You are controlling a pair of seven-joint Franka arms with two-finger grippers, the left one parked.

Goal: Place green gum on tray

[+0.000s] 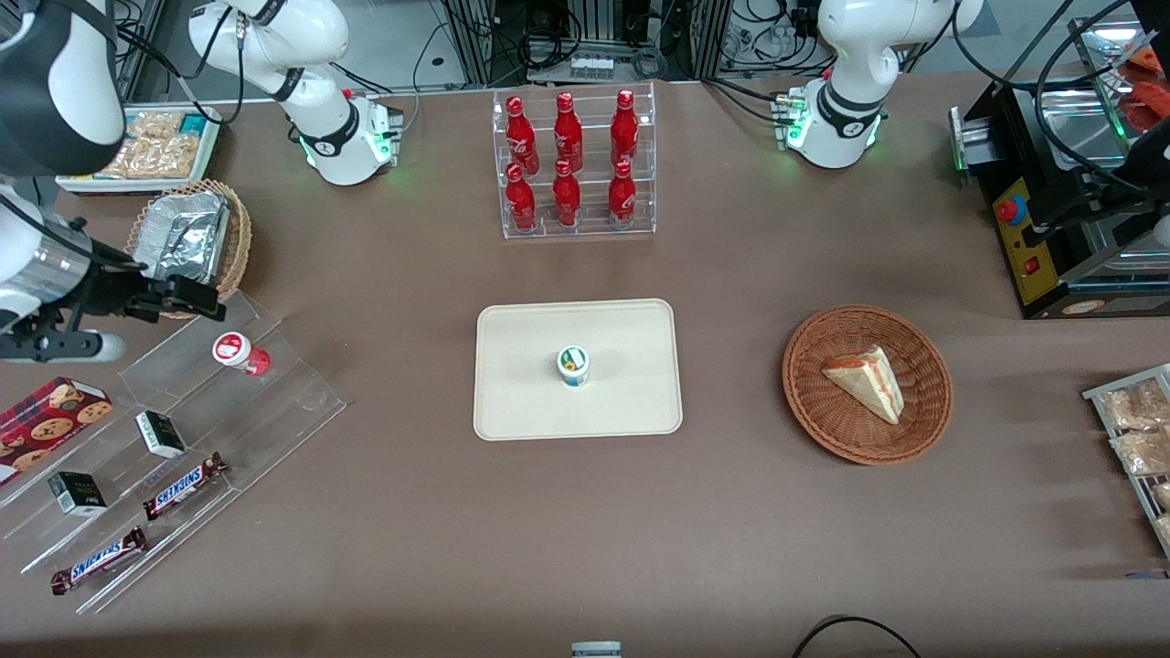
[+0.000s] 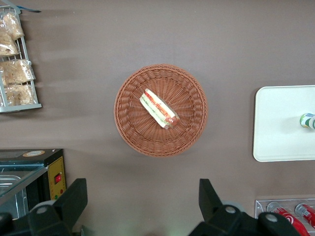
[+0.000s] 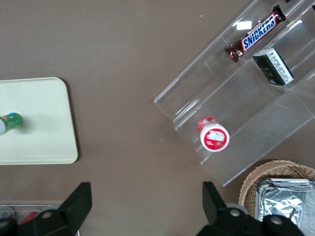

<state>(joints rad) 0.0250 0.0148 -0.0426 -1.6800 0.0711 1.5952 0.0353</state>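
Green gum upright on the tray; gripper empty, fingers spread.

The small round green gum point(image 1: 573, 366) stands mid-tray on the smooth cream tray point(image 1: 512, 402), bare rim-room all around it. The gripper point(image 1: 187, 302) hovers, holding nothing, over the clear acrylic stepped rack point(image 1: 274, 411) beside the red-lidded bottle point(image 1: 239, 352), above brown matte tablecloth point(image 1: 411, 548).

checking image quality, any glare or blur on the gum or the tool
Front view: small green-labelled gum bottle sharp on the cream rectangular tray; the tool clear, near the camera. Right wrist view: bottle fairly sharp at the frame edge; glare on the clear acrylic stand.
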